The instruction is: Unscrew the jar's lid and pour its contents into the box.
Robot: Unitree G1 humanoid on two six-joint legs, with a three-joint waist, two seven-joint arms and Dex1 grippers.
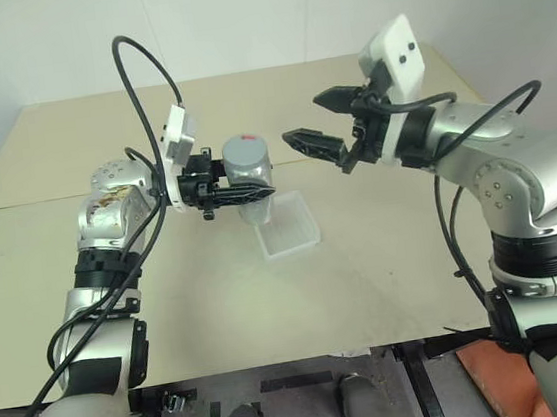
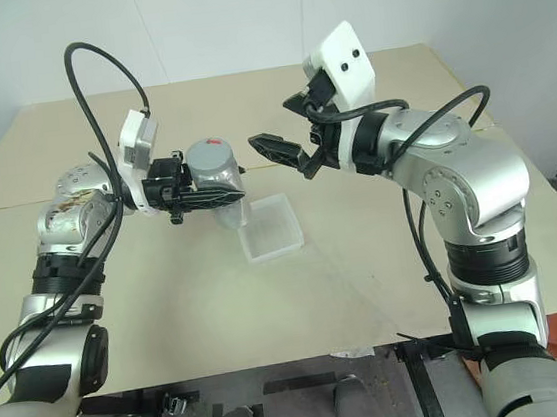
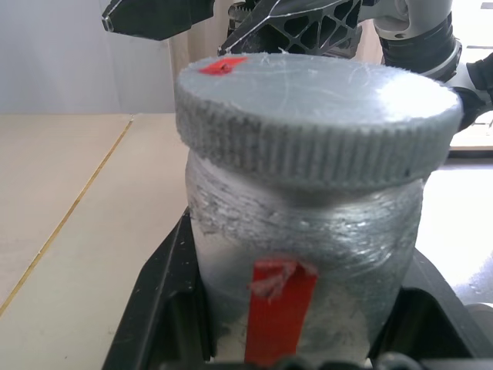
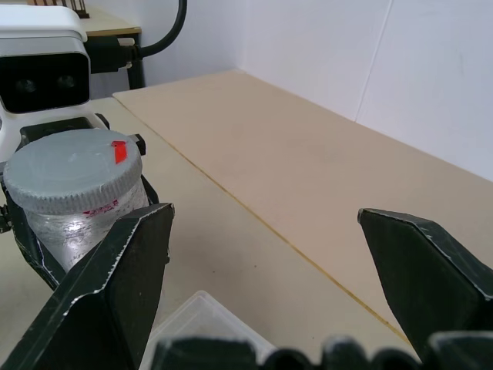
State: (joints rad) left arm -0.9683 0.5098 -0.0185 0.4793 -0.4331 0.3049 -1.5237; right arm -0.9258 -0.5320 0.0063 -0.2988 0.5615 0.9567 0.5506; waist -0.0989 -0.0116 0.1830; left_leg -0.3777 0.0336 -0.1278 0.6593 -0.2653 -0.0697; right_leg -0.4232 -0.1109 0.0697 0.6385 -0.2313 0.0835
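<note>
Jar (image 1: 248, 177) upright, raised off worktop (image 1: 365, 259), clamped round body by left pincer (image 1: 239, 191). Lid (image 3: 316, 112) still seated on jar: unscrewing not started or not finished, cannot tell how loose. Pour entirely left. Contents not discernible through cloudy, scuffed silvery wall. Lid grey, flat, ribbed rim, small red mark; red strip on jar side. Box (image 1: 287, 225) just below and beside jar, shallow translucent plastic, rounded corners, looks empty. Right pincer (image 1: 329, 120) beside jar, fingers spread wide, gripping nothing. Worktop pale, matte, smooth.
</note>
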